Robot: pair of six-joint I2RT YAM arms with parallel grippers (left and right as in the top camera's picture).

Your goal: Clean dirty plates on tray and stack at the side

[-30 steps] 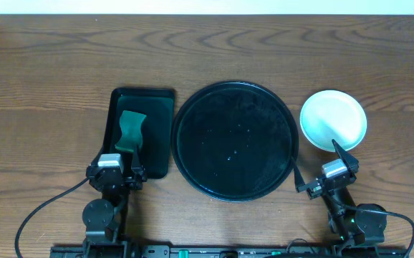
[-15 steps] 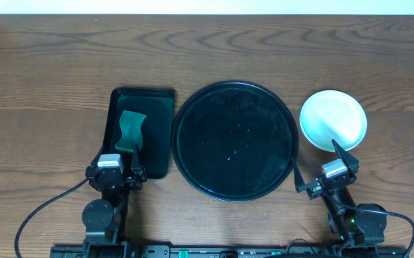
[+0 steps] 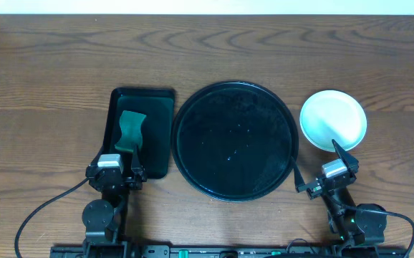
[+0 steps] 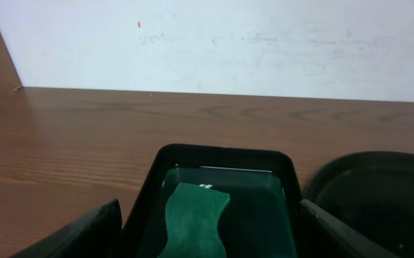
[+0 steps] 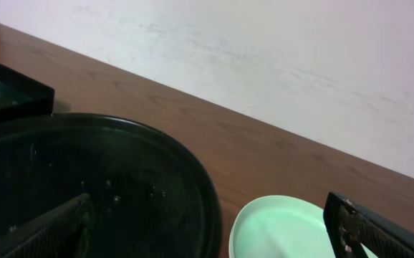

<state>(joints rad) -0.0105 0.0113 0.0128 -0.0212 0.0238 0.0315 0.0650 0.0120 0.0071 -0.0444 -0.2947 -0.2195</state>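
The round black tray lies mid-table with no plates on it; only small water drops show on it. The plates sit stacked on the bare wood just right of the tray; the top one is plain and pale. In the right wrist view the stack looks pale mint, beside the tray's rim. My right gripper is open and empty, just in front of the stack and the tray's right edge. My left gripper is open and empty at the near end of the rectangular tray.
A rectangular black tray left of the round tray holds a green sponge. In the left wrist view the sponge lies between my open fingers. A white wall runs along the table's far edge.
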